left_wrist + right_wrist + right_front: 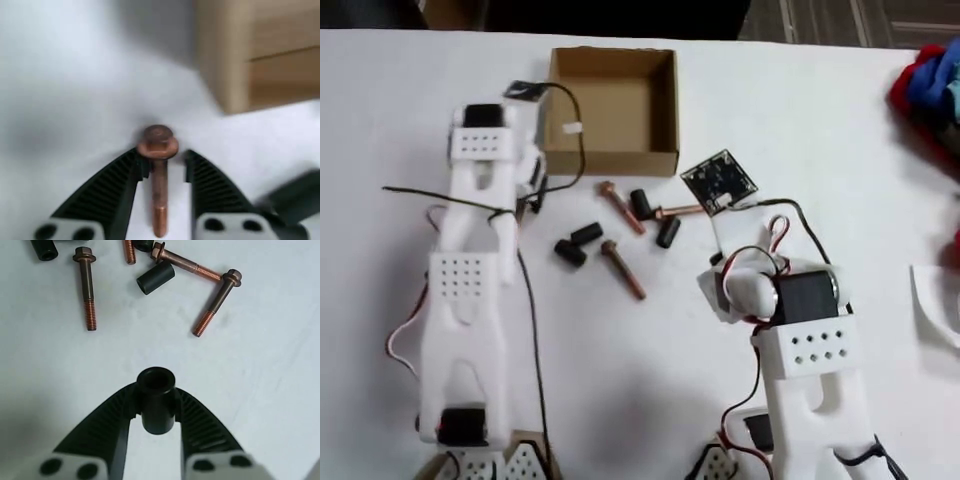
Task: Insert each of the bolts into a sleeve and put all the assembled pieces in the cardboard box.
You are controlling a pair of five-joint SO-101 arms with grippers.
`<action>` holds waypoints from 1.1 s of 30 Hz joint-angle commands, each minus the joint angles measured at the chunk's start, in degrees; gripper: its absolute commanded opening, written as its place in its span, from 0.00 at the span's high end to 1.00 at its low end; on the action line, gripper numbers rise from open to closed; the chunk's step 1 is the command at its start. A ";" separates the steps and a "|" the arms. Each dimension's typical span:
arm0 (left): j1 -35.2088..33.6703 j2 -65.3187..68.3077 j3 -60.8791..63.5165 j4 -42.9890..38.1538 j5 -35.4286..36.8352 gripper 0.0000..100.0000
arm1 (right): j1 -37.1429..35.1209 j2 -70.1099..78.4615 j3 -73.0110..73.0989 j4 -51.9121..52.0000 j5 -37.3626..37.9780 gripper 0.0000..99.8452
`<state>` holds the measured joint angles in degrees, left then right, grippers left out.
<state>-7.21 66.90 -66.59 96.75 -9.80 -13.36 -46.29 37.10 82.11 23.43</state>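
Just beside the cardboard box [260,55], a bolt [159,142] is clamped in the left tool [163,162]; farther from it, a sleeve [156,392] is held bore-outward by the right tool [156,405], apparently readied for insertion.

The white table [820,110] carries an open cardboard box [610,160] near its far edge, loose copper bolts [623,268] and black sleeves [585,235] toward its centre, and what appears to be bundled cloth [925,80] at its right edge.

A robotics lab bench: white table [820,120], loose wiring [532,330], bare circuit board [719,182].
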 commanded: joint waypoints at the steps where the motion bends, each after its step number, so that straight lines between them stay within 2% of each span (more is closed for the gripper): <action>1: -0.18 -1.49 -0.66 1.23 0.00 0.98 | 0.31 -1.71 -0.35 -0.84 0.09 0.98; 4: 0.35 -3.08 -2.33 5.19 0.00 0.97 | 0.31 -1.71 -0.35 -1.01 0.09 0.98; 11: -0.26 -15.74 1.19 5.80 0.00 0.97 | 0.22 -1.80 7.47 -8.48 0.09 0.98; 15: 0.00 -30.51 13.85 5.71 0.35 0.97 | 0.22 -2.42 14.33 -14.99 0.00 0.98; 19: -0.09 -48.35 31.78 5.54 4.13 0.97 | 0.04 -7.52 17.93 -19.74 -0.44 0.98; 21: 0.79 -57.32 39.78 5.36 5.19 0.97 | -0.13 -11.47 19.08 -21.14 -4.13 0.98; 26: 4.92 -80.26 55.52 0.09 5.54 0.97 | -0.22 -21.85 25.32 -30.02 -14.68 0.98; 33: 12.13 -109.45 75.21 -16.35 5.54 0.97 | -3.21 -27.91 39.38 -49.98 -15.91 0.98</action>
<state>1.93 -29.54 2.42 87.78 -4.88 -14.86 -72.04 74.02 39.38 8.31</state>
